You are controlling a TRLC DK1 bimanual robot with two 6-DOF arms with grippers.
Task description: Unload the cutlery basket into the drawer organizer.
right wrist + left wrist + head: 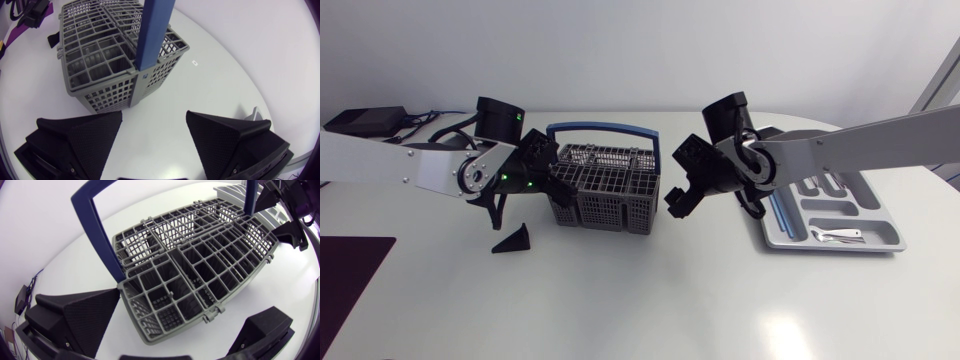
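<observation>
Cutlery basket point(605, 190) sits mid-table between the two arms, upright, with its blue handle point(600, 128) arched over the top. It's a grey plastic grid, so probably light and fairly stiff, but the walls likely flex a bit if squeezed hard. Both wrist views look down into the compartments and no cutlery shows in them, so whatever weight it has is likely just the plastic.

The left gripper point(195, 302) is spread wide at the basket's left end with the near corner sitting between its fingers. One finger is right up against that corner, though actual contact can't be made out, and it isn't clamped on anything. The right gripper point(154, 115) is wide open and empty too, hovering just off the basket's right end.

The drawer organizer point(885, 240) is off to the right, well apart from the basket, with a metal piece point(838, 234) lying in its front compartment.

Best grab is probably the handle or the top rim, since the grid gives the fingers plenty to bite on. Smooth metal cutlery would be slippery, so pinching it across the neck looks safest.
</observation>
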